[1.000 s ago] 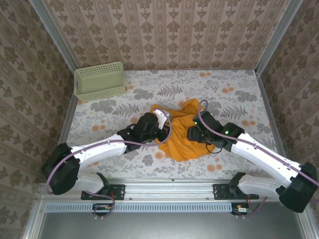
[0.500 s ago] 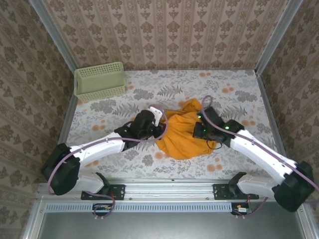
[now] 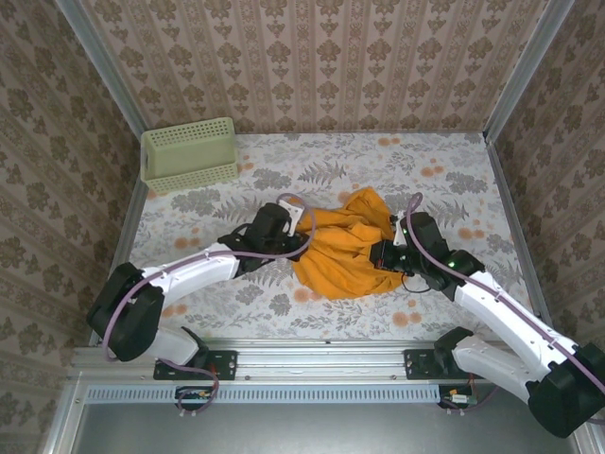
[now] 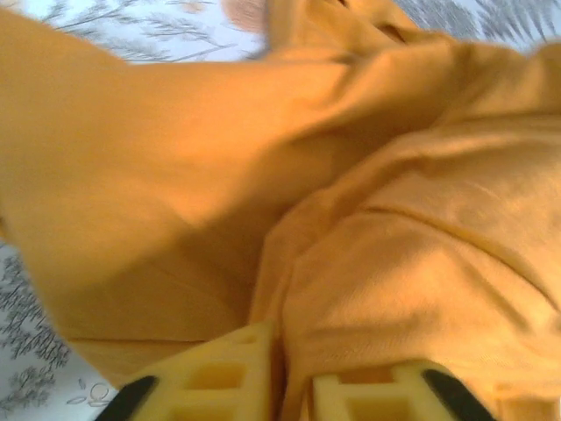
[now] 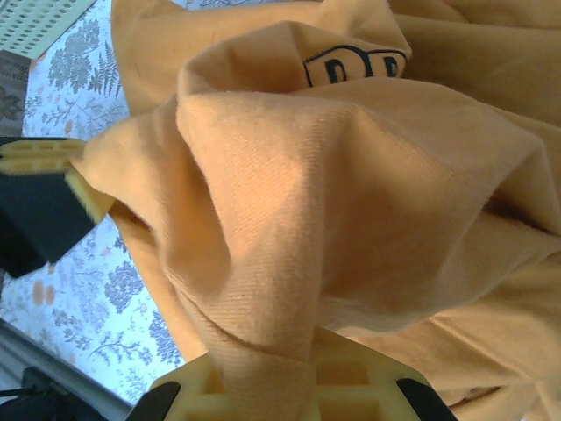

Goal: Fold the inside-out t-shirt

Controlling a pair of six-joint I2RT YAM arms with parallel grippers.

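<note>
Top external view: the t-shirt (image 3: 345, 253) is lying bunched, well right of the basket (image 3: 189, 154) and nearer me. My left gripper (image 3: 303, 230) and right gripper (image 3: 383, 253) are each pinching its cloth.

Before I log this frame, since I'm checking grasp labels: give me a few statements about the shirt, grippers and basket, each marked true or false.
1. The left gripper and right gripper each pinch the t-shirt. True.
2. The t-shirt lies flat and folded. False: it is bunched up between the arms.
3. The basket stands at the far left corner of the table, apart from the t-shirt. True.
4. No print shows on the t-shirt. False: dark lettering shows in the right wrist view.
</note>
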